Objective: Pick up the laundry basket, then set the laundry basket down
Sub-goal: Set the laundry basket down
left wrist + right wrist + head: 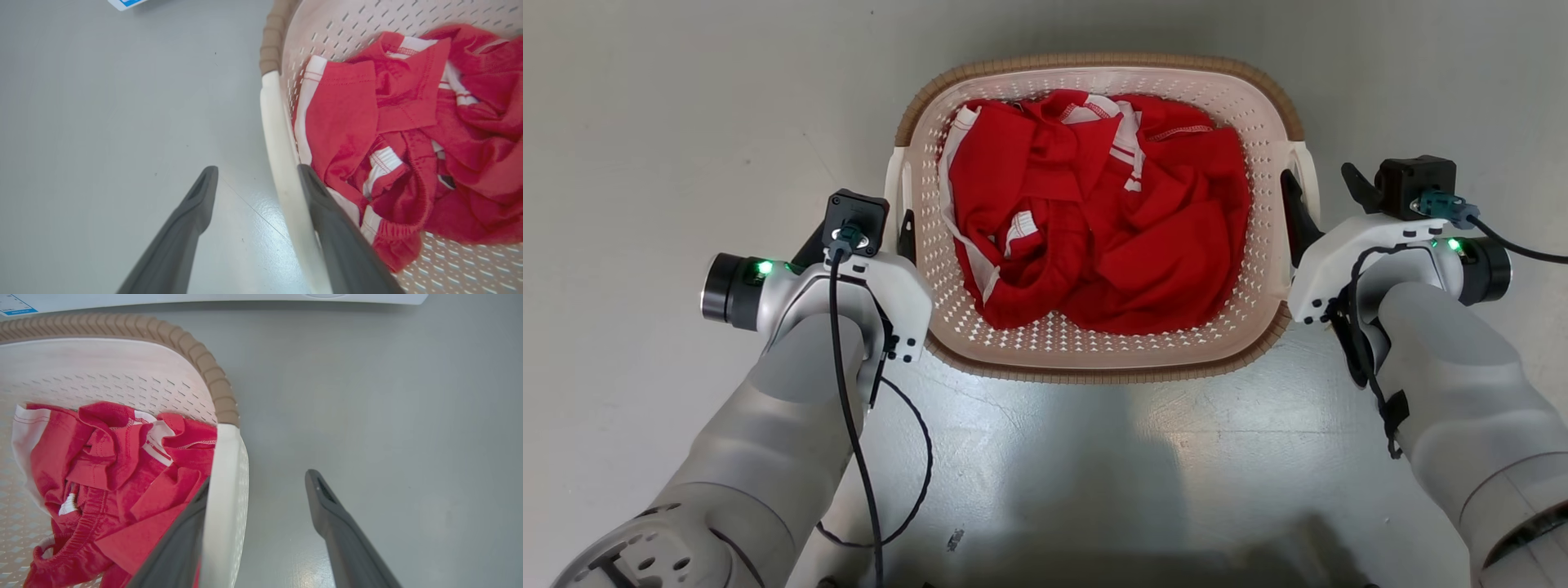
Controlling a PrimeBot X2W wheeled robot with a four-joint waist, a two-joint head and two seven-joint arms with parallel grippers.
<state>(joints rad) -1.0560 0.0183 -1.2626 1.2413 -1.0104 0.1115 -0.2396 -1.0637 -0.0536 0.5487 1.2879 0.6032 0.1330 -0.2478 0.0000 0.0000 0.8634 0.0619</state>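
Head view: your left end effector (858,241) and right end effector (1327,196) sit open astride the handles (894,184) of the laundry basket (1094,64), so move both together.

The laundry basket (1094,86) is plastic, the floor (1054,457) glossy

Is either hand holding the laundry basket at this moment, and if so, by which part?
Nothing is held. The left hand stands open astride the left handle, the right hand open astride the right handle of the laundry basket.
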